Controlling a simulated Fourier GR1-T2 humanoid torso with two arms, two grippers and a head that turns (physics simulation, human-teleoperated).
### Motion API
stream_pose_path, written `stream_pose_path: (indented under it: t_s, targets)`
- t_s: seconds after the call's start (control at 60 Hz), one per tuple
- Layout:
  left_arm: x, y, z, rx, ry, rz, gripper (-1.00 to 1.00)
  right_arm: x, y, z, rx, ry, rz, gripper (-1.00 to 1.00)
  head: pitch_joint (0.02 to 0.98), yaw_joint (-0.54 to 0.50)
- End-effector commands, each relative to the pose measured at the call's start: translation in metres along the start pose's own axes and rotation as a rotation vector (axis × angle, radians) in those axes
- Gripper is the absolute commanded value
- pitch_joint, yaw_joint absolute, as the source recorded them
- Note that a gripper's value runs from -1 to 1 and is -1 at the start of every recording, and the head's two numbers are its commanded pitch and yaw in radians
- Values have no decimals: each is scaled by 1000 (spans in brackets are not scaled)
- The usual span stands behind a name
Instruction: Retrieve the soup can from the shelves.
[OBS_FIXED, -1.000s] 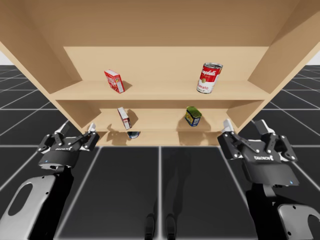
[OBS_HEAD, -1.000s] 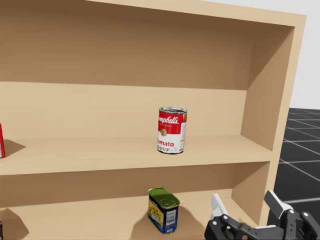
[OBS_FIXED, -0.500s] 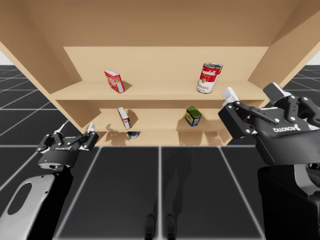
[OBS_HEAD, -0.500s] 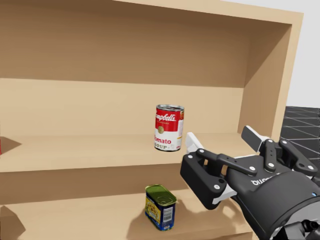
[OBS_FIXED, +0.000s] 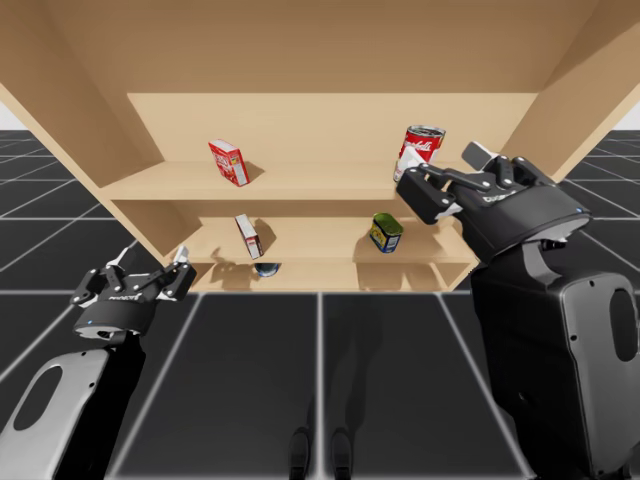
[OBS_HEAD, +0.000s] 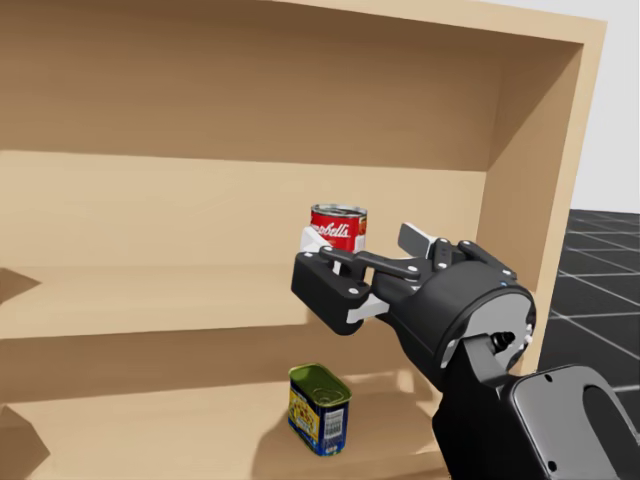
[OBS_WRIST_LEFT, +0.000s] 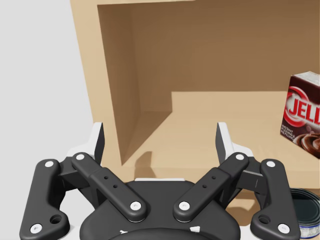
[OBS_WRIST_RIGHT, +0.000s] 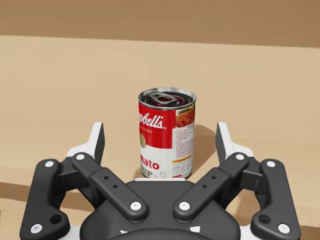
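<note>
Since half a second ago my right gripper (OBS_FIXED: 440, 158) has swung in to the upper shelf (OBS_FIXED: 300, 180) — upper right of the high view — fingers spread, with the upright red-and-white soup can (OBS_WRIST_RIGHT: 166, 132) just ahead between them, untouched. My left gripper (OBS_WRIST_LEFT: 160, 137) sits lower left, fingers spread.

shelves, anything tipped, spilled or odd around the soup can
Nothing stands out. The soup can stands upright and whole on the upper shelf, between my right gripper's open fingers, untouched. The red box sits turned askew to the shelf edge; nothing has spilled.
</note>
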Motion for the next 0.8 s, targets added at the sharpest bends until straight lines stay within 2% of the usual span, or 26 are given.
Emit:
stream_pose_path:
  t_s: [0.017, 0.183, 0.317, 0.433, 0.483, 0.5, 0.517, 0.533, 0.55, 0.567, 0.7, 0.8]
  targets:
    - [1, 1, 0, 3, -7, 2, -1000, -8, -2, -21, -2, 75, -5, -1000, 259, -266]
    - [2, 2, 1, 3, -15, 9, -1000, -17, -10, -43, -3, 110, -38, -1000, 260, -263]
    - [3, 2, 1, 3, -18, 11, -1000, -17, -13, -55, -1, 110, -39, -1000, 260, -263]
    - [3, 2, 2, 2, -19, 12, -1000, -16, -15, -61, -14, 100, -13, -1000, 263, -264]
    - [3, 2, 2, 1, -19, 12, -1000, -16, -16, -61, 1, 105, -17, -1000, 263, -264]
    - [3, 2, 2, 1, -19, 12, -1000, -16, -16, -61, 0, 106, -15, -792, 263, -264]
    - [3, 2, 2, 1, -19, 12, -1000, -17, -15, -61, -5, 105, -13, -447, 263, -264]
    - [3, 2, 2, 1, -19, 12, -1000, -17, -15, -61, -15, 102, -6, -265, 263, -264]
    - [3, 2, 2, 1, -19, 12, -1000, -18, -15, -61, -25, 97, 1, 252, 264, -263]
    - [3, 2, 2, 1, -19, 12, -1000, -20, -15, -61, -21, 107, 1, 980, 264, -263]
    - [3, 2, 2, 1, -20, 13, -1000, -23, -17, -61, -20, 122, -7, 1000, 264, -263]
    - [3, 1, 2, 1, -20, 12, -1000, -19, -21, -57, -34, 99, -8, 1000, 263, -261]
